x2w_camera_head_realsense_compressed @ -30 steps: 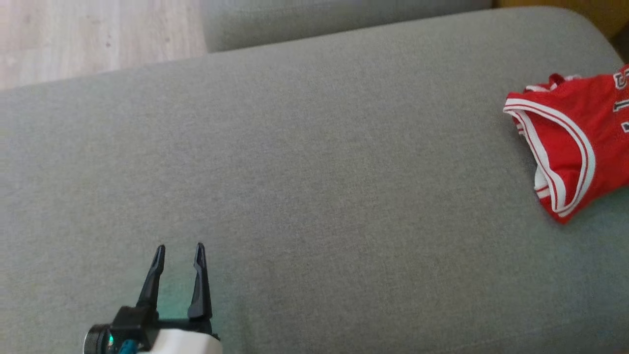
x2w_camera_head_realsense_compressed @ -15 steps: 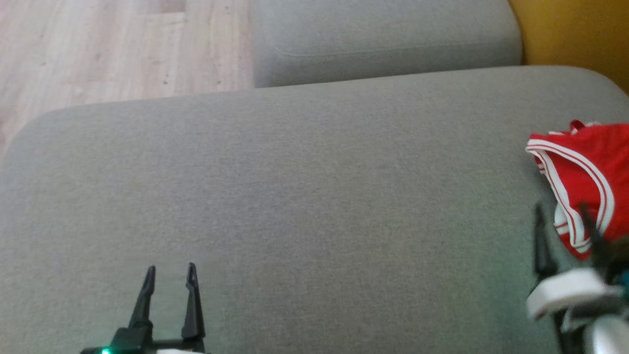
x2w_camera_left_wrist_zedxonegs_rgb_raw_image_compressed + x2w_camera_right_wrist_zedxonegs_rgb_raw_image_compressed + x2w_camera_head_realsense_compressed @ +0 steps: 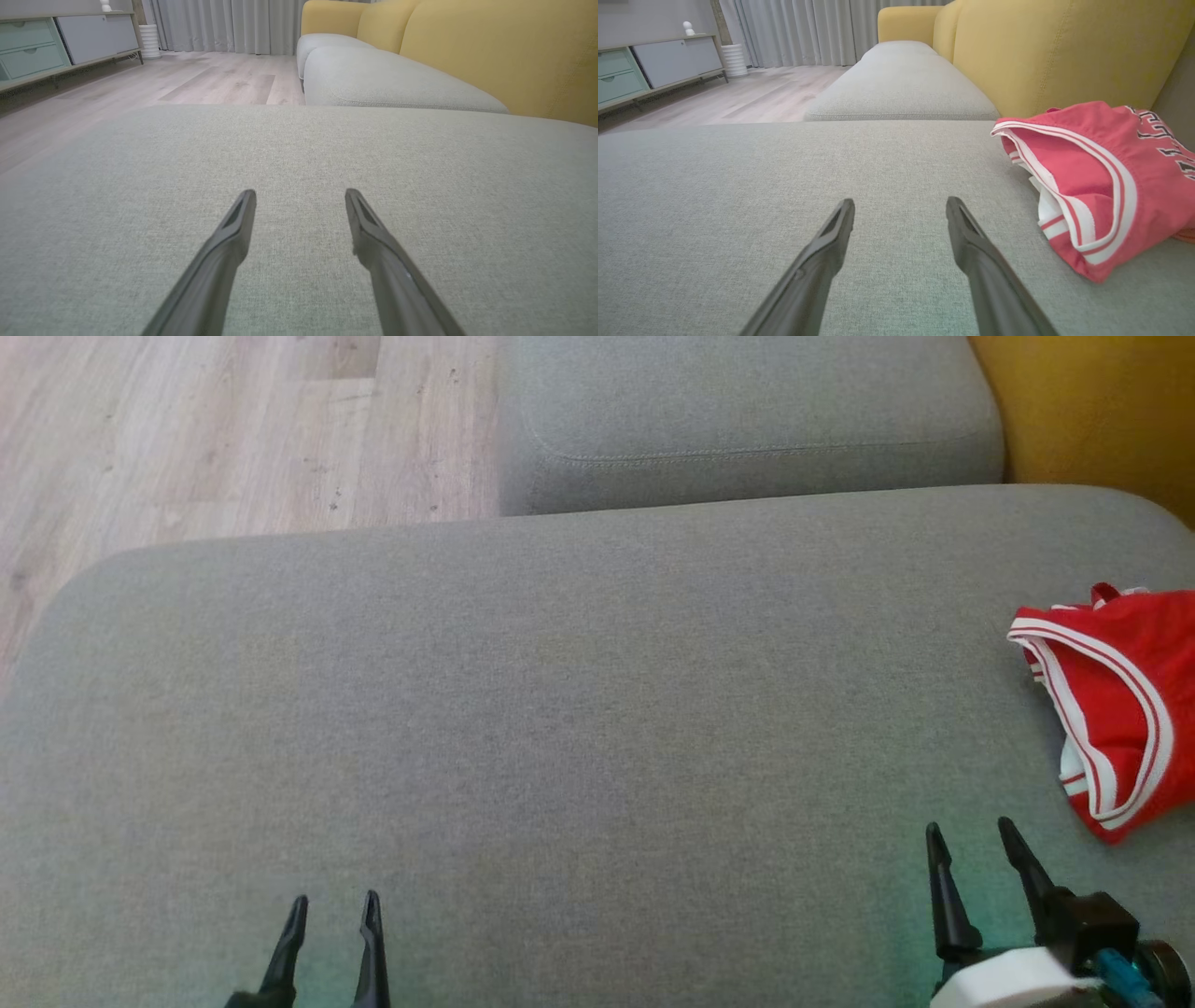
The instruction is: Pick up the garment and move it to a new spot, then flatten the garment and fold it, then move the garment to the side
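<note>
The left end effector (image 3: 334, 897) is at the near edge of the grey sofa cushion (image 3: 560, 691), its two dark fingers parted with nothing between them. The right end effector (image 3: 967, 824) is likewise spread and empty, toward the cushion's near right corner, its fingertips near the garment (image 3: 1120, 709) but apart from it. The garment, a red jersey with white trim, lies crumpled at the cushion's right edge, close to the yellow backrest (image 3: 1092, 411). Beyond the far edge sits a second grey cushion (image 3: 747, 420), with wooden floor (image 3: 187, 429) to its left.
</note>
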{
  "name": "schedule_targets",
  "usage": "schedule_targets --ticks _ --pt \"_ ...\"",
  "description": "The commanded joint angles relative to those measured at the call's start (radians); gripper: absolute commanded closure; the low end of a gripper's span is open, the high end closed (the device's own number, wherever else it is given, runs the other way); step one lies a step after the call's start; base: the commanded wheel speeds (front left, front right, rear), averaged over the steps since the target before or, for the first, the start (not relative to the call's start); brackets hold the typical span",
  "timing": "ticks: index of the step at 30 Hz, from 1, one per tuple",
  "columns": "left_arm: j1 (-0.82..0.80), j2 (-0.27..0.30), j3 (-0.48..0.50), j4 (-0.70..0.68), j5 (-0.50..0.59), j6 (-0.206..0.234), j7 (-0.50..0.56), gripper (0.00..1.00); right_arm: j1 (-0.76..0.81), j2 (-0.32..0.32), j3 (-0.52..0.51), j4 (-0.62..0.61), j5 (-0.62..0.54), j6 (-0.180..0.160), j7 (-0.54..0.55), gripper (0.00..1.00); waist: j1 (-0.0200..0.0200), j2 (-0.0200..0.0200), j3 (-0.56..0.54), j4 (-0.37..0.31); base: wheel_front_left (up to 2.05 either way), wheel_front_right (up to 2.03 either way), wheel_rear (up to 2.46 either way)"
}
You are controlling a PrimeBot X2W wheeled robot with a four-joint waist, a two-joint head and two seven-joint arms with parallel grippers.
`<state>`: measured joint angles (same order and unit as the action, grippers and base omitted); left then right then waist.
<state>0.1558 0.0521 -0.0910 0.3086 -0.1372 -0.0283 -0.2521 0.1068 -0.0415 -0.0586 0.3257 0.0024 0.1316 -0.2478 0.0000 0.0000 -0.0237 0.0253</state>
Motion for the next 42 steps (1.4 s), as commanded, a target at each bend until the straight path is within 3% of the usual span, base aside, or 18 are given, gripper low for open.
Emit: schedule_targets --ticks 1,9,10,15,42 --pt "-0.036 -0.002 0.035 -0.016 -0.010 -0.006 -0.010 0.00 -0.033 -0.009 0.034 -0.038 0.005 -0.001 -0.013 0.00 0.0000 0.0000 -0.001 -0.003 0.00 0.00 0.00" --pt "-0.044 -0.002 0.028 0.005 -0.044 -0.004 -0.010 0.00 -0.035 -0.009 0.057 -0.068 0.014 -0.001 -0.014 0.00 0.0000 0.0000 -0.009 -0.007 0.00 0.00 0.00" --pt "-0.004 0.000 -0.003 0.037 -0.045 -0.004 0.000 1.00 0.000 0.000 0.029 -0.028 0.007 0.000 0.000 1.00 0.0000 0.0000 -0.009 -0.006 0.00 0.00 0.00" --pt "0.003 -0.001 -0.002 0.086 -0.055 -0.004 0.008 1.00 0.012 0.000 0.027 0.026 0.016 0.000 0.004 1.00 0.0000 0.0000 -0.009 -0.007 0.00 0.00 0.00" --pt "-0.056 -0.001 0.044 0.052 -0.374 -0.026 0.088 1.00 -0.038 -0.002 0.009 0.001 0.374 0.000 0.085 1.00 0.0000 0.0000 -0.001 -0.011 0.00 0.00 0.00"
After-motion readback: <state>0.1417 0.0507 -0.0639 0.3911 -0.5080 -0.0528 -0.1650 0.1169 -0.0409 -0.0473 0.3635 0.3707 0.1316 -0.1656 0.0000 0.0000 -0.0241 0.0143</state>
